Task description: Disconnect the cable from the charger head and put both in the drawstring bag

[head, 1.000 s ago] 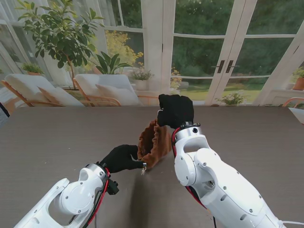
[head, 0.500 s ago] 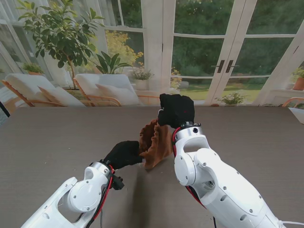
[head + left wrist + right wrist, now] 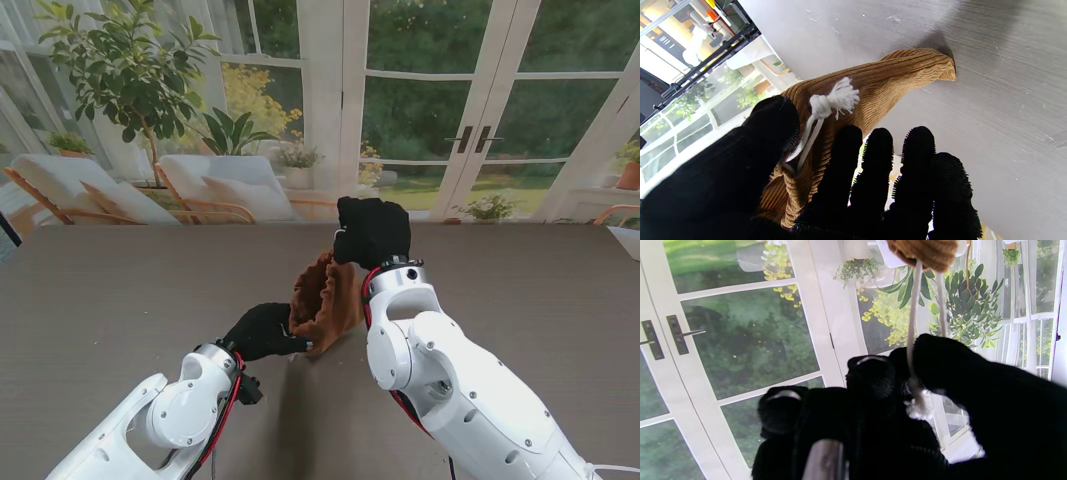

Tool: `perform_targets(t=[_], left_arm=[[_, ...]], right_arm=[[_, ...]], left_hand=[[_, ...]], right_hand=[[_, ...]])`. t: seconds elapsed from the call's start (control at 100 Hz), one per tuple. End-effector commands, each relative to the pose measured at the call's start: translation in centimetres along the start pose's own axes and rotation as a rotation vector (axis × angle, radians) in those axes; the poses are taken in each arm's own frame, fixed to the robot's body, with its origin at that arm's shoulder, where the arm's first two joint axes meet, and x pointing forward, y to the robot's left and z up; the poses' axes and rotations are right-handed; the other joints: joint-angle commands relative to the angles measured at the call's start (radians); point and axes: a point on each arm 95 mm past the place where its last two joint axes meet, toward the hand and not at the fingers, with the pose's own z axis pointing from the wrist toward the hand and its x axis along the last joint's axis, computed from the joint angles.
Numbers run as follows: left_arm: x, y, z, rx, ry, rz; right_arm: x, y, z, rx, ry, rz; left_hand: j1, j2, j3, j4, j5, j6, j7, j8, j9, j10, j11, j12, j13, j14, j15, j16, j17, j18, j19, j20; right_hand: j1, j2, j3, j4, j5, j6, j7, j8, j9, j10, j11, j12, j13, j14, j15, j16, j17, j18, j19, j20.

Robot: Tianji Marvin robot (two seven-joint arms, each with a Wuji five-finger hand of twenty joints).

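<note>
Grey-brown, the table (image 3: pixel 110 300) carries nothing that can be made out except what the two arms share near its middle. Taking the drawstring bag (image 3: pixel 325 300) as the landmark: it hangs off the tabletop, brown corduroy, its mouth gathered and its lowest corner close to the surface.

Beyond the bag, farther from me, the right hand (image 3: pixel 372 232) is raised with its fingers curled tight; the right wrist view shows a white drawstring (image 3: pixel 911 336) running taut from the bag's puckered top into that fist, so this hand is clamped on the cord. On the bag's near left side sits the left hand (image 3: pixel 262 330); its wrist view shows the thumb (image 3: pixel 773 123) pressed to the corduroy beside the other drawstring's frayed knot (image 3: pixel 833 100), the remaining fingers spread alongside. Whether it truly pinches cloth or cord, I cannot tell.

Neither cable nor charger head appears anywhere. My judgement is that both are already inside, unplugging and stowing done, and that only cinching the mouth shut and setting the bag down remain; the contents themselves are hidden.
</note>
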Motion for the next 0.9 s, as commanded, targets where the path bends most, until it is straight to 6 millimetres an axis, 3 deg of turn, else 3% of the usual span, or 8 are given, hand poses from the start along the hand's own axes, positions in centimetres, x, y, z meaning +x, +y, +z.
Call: perform_targets(t=[0.0,0.08,0.14,0.18,0.31,0.49,0.67,0.89], left_arm=[[0.0,0.3,0.3,-0.018,0.000,-0.007],[0.1,0.4,0.3,-0.029,0.004,0.005],[0.1,0.5,0.4,-0.033,0.005,0.006],[0.1,0.5,0.4,-0.030,0.006,0.000],[0.0,0.6,0.4,0.001,0.001,-0.025],[0.0,0.7,-0.3,0.021,-0.012,-0.028],[-0.3,0.5,-1.2,0.025,-0.033,-0.012],[-0.4,0.2,-2.1,0.045,-0.047,-0.009]], right_arm=[[0.2,0.0,0.1,0.005,0.002,0.005],[0.1,0.0,0.1,0.006,0.001,0.004],[0.1,0.0,0.1,0.007,0.000,0.004],[0.1,0.0,0.1,0.007,-0.001,0.004],[0.1,-0.1,0.1,0.009,-0.001,0.003],[-0.1,-0.3,0.2,0.016,-0.005,0.001],[-0.2,-0.6,0.2,0.023,-0.008,0.002],[-0.2,-0.8,0.2,0.027,-0.008,0.004]], left_hand=[[-0.003,-0.040,0.031,0.021,-0.020,0.006,0.042,0.025,-0.019,-0.015,0.025,0.025,-0.027,-0.016,0.030,0.018,-0.008,-0.043,0.020,0.019],[0.056,-0.042,0.057,0.028,-0.016,0.001,0.055,0.030,-0.013,-0.021,0.029,0.028,-0.018,-0.022,0.034,0.018,0.006,-0.047,0.025,0.021],[0.152,-0.030,0.000,-0.034,-0.014,-0.014,0.092,0.047,0.005,-0.025,0.034,0.027,-0.003,-0.021,0.039,0.015,0.023,-0.042,0.032,0.018],[0.204,-0.024,-0.041,-0.047,-0.009,-0.026,0.125,0.039,0.022,-0.024,0.027,0.122,0.006,-0.017,0.041,0.013,0.030,-0.035,0.035,0.015],[0.303,-0.005,-0.089,-0.038,0.055,-0.070,0.253,0.003,0.126,-0.031,-0.043,0.260,0.057,-0.010,0.054,0.007,0.072,-0.012,0.051,0.007],[0.274,-0.011,-0.101,-0.045,0.087,-0.080,0.265,-0.019,0.179,-0.035,-0.070,0.251,0.107,-0.008,0.066,0.001,0.120,0.008,0.068,-0.003],[0.203,-0.022,-0.097,-0.051,0.079,-0.069,0.145,-0.047,0.144,-0.029,-0.018,0.094,0.107,-0.007,0.068,-0.004,0.121,0.011,0.078,-0.028],[0.186,-0.018,-0.080,-0.052,0.057,-0.083,0.117,-0.020,0.145,-0.023,-0.009,0.044,0.129,-0.011,0.083,-0.003,0.140,0.019,0.087,-0.029]], right_hand=[[0.075,0.018,0.114,0.053,0.020,0.154,0.043,0.056,0.122,0.067,0.060,0.012,-0.001,-0.237,0.053,0.018,0.462,-0.043,0.095,0.031],[0.075,0.020,0.113,0.053,0.020,0.154,0.043,0.057,0.122,0.067,0.060,0.012,-0.001,-0.238,0.052,0.018,0.462,-0.043,0.095,0.031],[0.075,0.019,0.113,0.053,0.020,0.154,0.043,0.057,0.122,0.067,0.060,0.012,-0.001,-0.237,0.052,0.018,0.462,-0.043,0.095,0.031],[0.075,0.019,0.113,0.053,0.020,0.154,0.043,0.057,0.122,0.067,0.060,0.012,-0.001,-0.237,0.052,0.018,0.462,-0.043,0.095,0.031],[0.075,0.019,0.112,0.053,0.018,0.153,0.043,0.058,0.122,0.067,0.059,0.011,-0.001,-0.236,0.052,0.018,0.462,-0.043,0.095,0.030],[0.074,0.021,0.111,0.053,0.017,0.153,0.042,0.059,0.122,0.067,0.058,0.011,-0.001,-0.236,0.052,0.018,0.462,-0.043,0.095,0.030],[0.074,0.020,0.111,0.054,0.016,0.151,0.042,0.060,0.122,0.067,0.058,0.011,-0.001,-0.236,0.052,0.018,0.462,-0.043,0.095,0.030],[0.072,0.020,0.112,0.054,0.016,0.150,0.041,0.062,0.122,0.067,0.058,0.011,-0.001,-0.237,0.052,0.018,0.462,-0.043,0.094,0.030]])
